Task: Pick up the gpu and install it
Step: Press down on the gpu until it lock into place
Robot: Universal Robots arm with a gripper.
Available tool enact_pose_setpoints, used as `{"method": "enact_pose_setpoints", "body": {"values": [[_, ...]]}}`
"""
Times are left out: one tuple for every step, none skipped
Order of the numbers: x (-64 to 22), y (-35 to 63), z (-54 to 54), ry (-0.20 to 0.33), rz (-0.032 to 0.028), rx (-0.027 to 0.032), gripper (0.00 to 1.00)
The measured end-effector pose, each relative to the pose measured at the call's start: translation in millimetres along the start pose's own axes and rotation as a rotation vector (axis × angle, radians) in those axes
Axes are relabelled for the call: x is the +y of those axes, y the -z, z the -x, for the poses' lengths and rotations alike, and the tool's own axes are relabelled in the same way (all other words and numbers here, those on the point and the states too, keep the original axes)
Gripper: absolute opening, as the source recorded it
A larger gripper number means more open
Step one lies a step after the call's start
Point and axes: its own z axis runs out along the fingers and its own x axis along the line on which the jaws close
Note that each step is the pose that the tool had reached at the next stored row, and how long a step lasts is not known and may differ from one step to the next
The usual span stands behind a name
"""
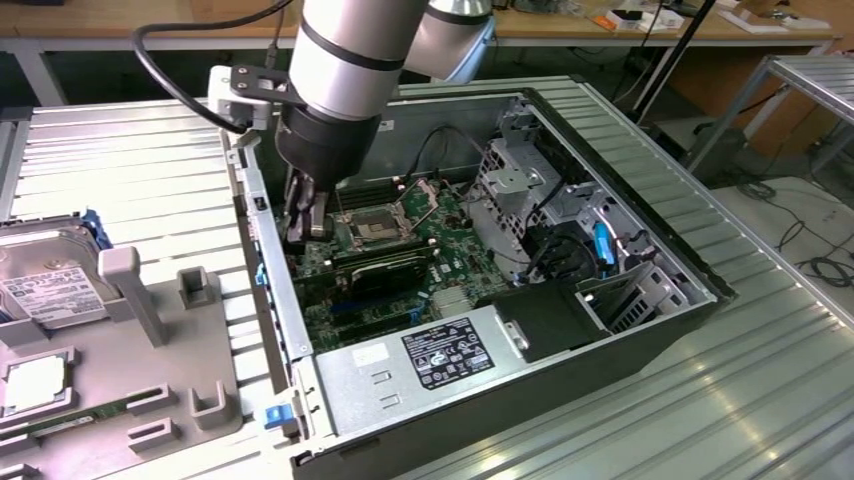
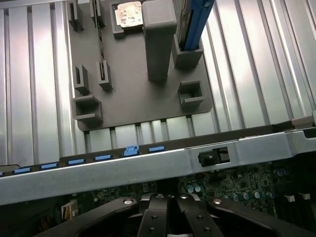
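The gripper (image 1: 310,222), clenched, reaches into the case (image 1: 667,330) at centre frame, low over the motherboard (image 1: 454,270). The gpu (image 1: 380,270) lies across the board just right of the fingers, apparently in its slot; installation looks near done.

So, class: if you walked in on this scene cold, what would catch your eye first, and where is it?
First, the big silver robot arm reaching down into the open computer case, its gripper shut just above the motherboard. Then the grey holder tray at the exterior view's left, with a hard drive standing in it.
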Motion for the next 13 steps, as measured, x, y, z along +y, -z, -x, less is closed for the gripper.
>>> {"method": "enact_pose_setpoints", "body": {"values": [[-0.1, -0.1, 0.0, 0.0, 0.0001, 0.0002, 0.11], [-0.2, -0.2, -0.2, 0.0, 0.0, 0.0001, 0.11], [-0.4, -0.3, -1.4, 0.0, 0.0003, 0.0002, 0.11], [-0.5, -0.2, -2.2, 0.0, 0.0009, 0.0004, 0.11], [-0.6, -0.2, -2.7, 0.0, 0.0012, 0.0006, 0.11], [-0.6, -0.2, -3.2, 0.0, 0.0015, 0.0009, 0.11], [-0.7, -0.2, -3.5, 0.0, 0.0017, 0.0013, 0.11], [-0.7, -0.2, -3.9, 0.0, 0.0019, 0.0017, 0.11], [-0.8, -0.2, -4.3, 0.0, 0.0021, 0.0021, 0.11], [-0.8, -0.2, -4.5, 0.0, 0.0023, 0.0026, 0.11], [-0.9, -0.2, -4.8, -0.001, 0.0023, 0.003, 0.11], [-0.9, -0.2, -4.9, -0.001, 0.0023, 0.0035, 0.11], [-1.0, -0.1, -5.6, -0.001, 0.0024, 0.0039, 0.11]]}}
